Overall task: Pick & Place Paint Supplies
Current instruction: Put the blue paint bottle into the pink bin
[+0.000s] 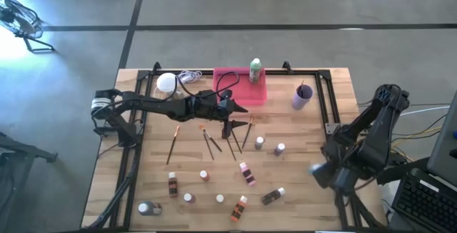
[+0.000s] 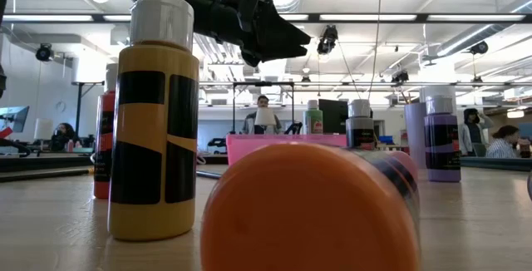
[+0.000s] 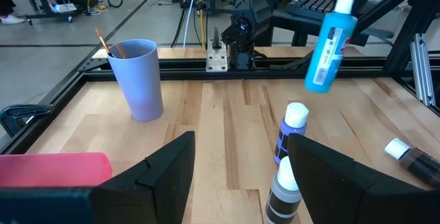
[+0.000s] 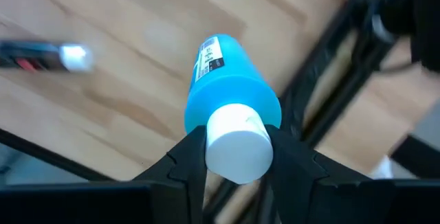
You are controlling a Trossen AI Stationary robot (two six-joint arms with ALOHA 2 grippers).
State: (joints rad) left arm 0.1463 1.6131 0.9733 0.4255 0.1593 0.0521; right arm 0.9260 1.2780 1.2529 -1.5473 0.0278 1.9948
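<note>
My right gripper (image 4: pixel 237 148) is shut on a blue bottle (image 4: pixel 230 90) with a white cap, above the table's near right part; from the left wrist the bottle (image 3: pixel 330 42) shows hanging in the air. My left gripper (image 3: pixel 240 183) stands open over the table's middle (image 1: pixel 232 115), nothing between its fingers, with a purple bottle (image 3: pixel 292 131) and a dark bottle (image 3: pixel 282 189) upright just ahead. Small white-capped bottles (image 1: pixel 246 172) stand or lie on the near half. Thin brushes (image 1: pixel 211 141) lie flat at the middle. A green bottle (image 1: pixel 255 70) stands on the pink tray (image 1: pixel 232 83). My right gripper pinches the blue bottle's white cap (image 4: pixel 237 131) between its two fingers, one on either side. The fingers come from above, pointing down. The bottle hangs below them, cap up and somewhat tilted, lifted clear of the table.
A lilac cup (image 1: pixel 302 96) holding a brush stands at the far right. A white globe lamp (image 1: pixel 166 83) with a cord lies at the far left. A dark frame (image 1: pixel 325 97) rims the table. A yellow bottle (image 2: pixel 154 130) and a lying orange one (image 2: pixel 307 213) sit at the near edge.
</note>
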